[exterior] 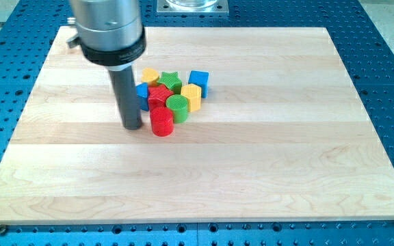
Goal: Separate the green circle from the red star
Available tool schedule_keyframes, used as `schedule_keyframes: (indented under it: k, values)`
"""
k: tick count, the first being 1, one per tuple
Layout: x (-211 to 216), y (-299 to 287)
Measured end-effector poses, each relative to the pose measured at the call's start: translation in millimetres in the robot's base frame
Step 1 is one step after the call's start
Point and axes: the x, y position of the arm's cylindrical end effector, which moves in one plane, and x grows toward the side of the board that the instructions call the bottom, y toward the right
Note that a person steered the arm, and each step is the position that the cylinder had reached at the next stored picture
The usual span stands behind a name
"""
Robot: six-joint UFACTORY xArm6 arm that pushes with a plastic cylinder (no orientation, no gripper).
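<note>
The green circle (178, 108) sits in a tight cluster near the board's middle, touching the red star (159, 95) on its upper left. A red cylinder (161, 121) lies just below both. My tip (132, 126) rests on the board just left of the red cylinder, and left of and below the red star. The rod hides part of a blue block (142, 96) at the cluster's left side.
The cluster also holds a green star (170, 81), a yellow block (150, 74) at its top left, a yellow block (191, 97) right of the green circle, and a blue cube (198, 81) at the right. The wooden board (252, 171) lies on a blue perforated table.
</note>
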Motion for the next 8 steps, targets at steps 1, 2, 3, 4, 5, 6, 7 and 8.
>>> schedule_keyframes:
  k: [1, 2, 3, 4, 5, 6, 7, 8]
  values:
    - [9, -2]
    - [12, -3]
    - [30, -6]
    - [78, -38]
    - [90, -27]
    - [82, -1]
    - [63, 25]
    - [56, 38]
